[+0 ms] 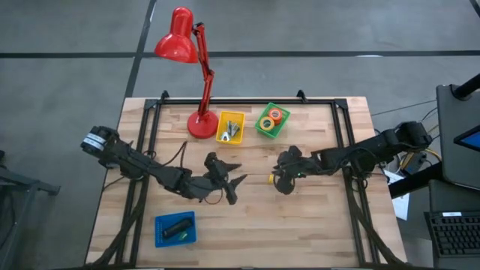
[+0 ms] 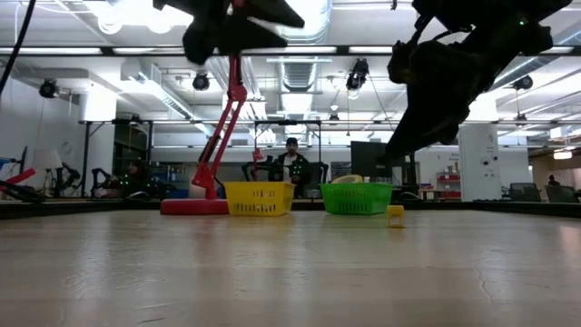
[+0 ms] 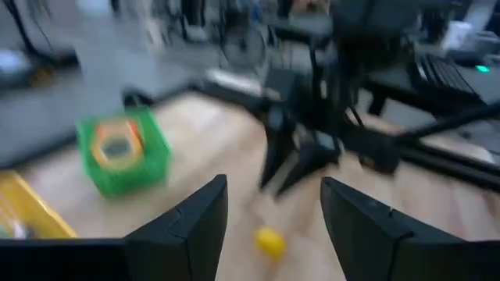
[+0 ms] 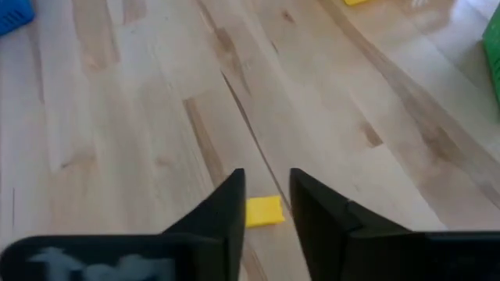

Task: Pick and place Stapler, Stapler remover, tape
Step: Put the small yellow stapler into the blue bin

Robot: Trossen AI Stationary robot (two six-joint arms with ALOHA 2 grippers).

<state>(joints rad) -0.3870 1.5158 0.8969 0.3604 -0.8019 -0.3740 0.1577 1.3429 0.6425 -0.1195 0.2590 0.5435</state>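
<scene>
The black stapler [image 1: 175, 227] lies in a blue bin [image 1: 160, 222] near the table's near-left corner. Tape rolls [image 1: 271, 118] sit in a green bin [image 1: 262, 129] at the far edge; the green bin [image 3: 123, 152] also shows in the left wrist view. Small metal pieces [image 1: 232, 131] lie in a yellow bin [image 1: 223, 124]. My left gripper [image 1: 236, 174] [image 3: 273, 195] hovers open over mid-table. My right gripper [image 1: 279, 180] [image 4: 268, 183], narrowly open, hangs above a small yellow bit [image 1: 271, 178] [image 4: 263, 211] [image 2: 395, 215] that rests on the wood.
A red desk lamp [image 1: 201, 124] stands on its base at the far edge beside the yellow bin, its head [image 1: 174, 41] reaching past the table. The two grippers are close together at mid-table. Bare wood lies along the near edge, right of the blue bin.
</scene>
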